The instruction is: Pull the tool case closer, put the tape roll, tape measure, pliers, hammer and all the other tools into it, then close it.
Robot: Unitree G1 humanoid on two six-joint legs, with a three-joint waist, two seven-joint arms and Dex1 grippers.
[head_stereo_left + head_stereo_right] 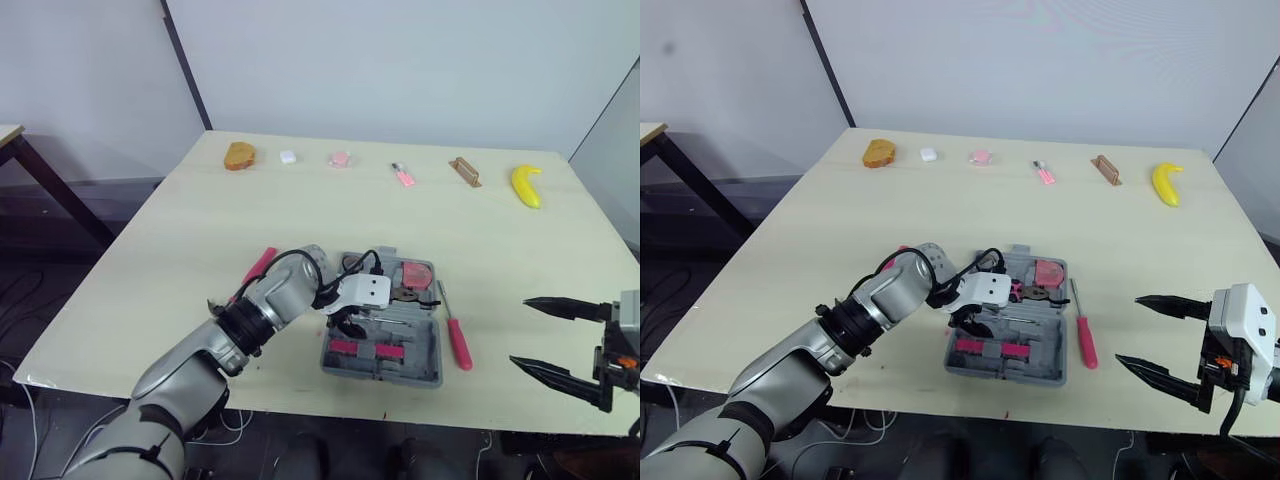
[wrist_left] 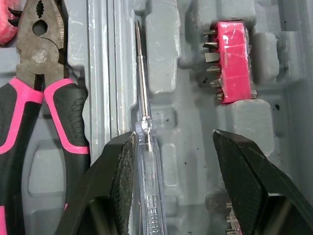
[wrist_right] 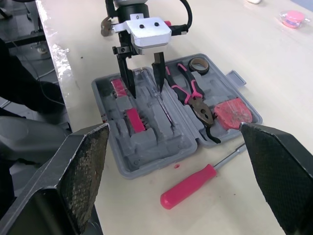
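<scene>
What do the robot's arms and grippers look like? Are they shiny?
Yes! The left arm is shiny silver-grey with black rings at its joints, and black cables loop by the wrist. The left gripper has a white boxy body with two dark dots and two black pointed fingers. The right gripper has a white box too, with a small orange spot and black pointed fingers.

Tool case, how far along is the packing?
Done: pliers and tape roll lie in the case. In hand: the left pincer hangs open over a clear screwdriver inside it. Left: the pink screwdriver to its right, a pink-handled tool to its left, then closing it.
</scene>
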